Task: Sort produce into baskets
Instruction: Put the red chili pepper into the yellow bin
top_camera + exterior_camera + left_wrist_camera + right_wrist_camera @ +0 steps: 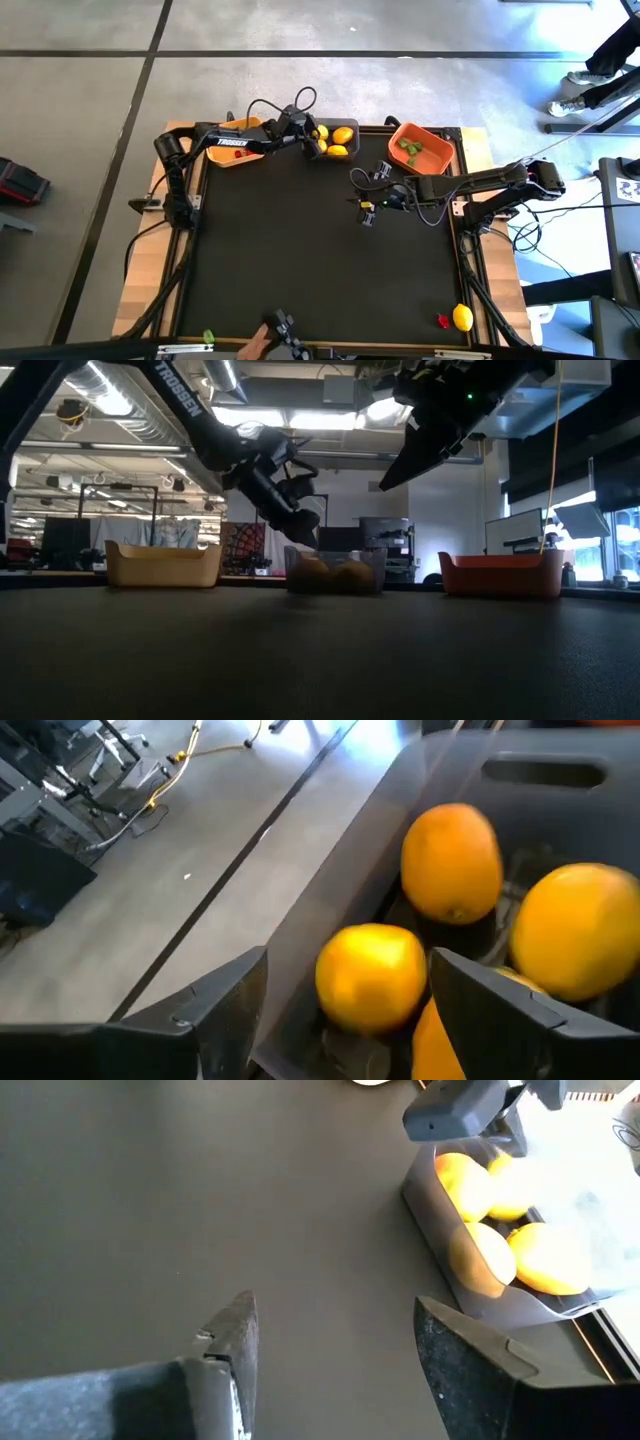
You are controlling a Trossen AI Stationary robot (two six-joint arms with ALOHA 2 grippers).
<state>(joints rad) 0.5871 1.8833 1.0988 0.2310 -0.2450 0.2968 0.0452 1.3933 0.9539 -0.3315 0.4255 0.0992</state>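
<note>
My feed: black tabletop (pixel 300 250) on wooden frame (pixel 140 290), concrete floor (pixel 80 100) around.
Person's legs & shoes (pixel 580 95) at far right; red-black case (pixel 20 185) on floor at left.

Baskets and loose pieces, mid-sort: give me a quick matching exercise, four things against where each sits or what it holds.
Things:
1. dark grey basket
2. orange basket
3. loose lemon
4. left gripper

Places or states:
A. near table edge, beside a small red piece
B. holds green pieces
C. holds yellow lemons
D. fingers open over the lemons

Pairs: 1-C, 2-B, 3-A, 4-D
</note>
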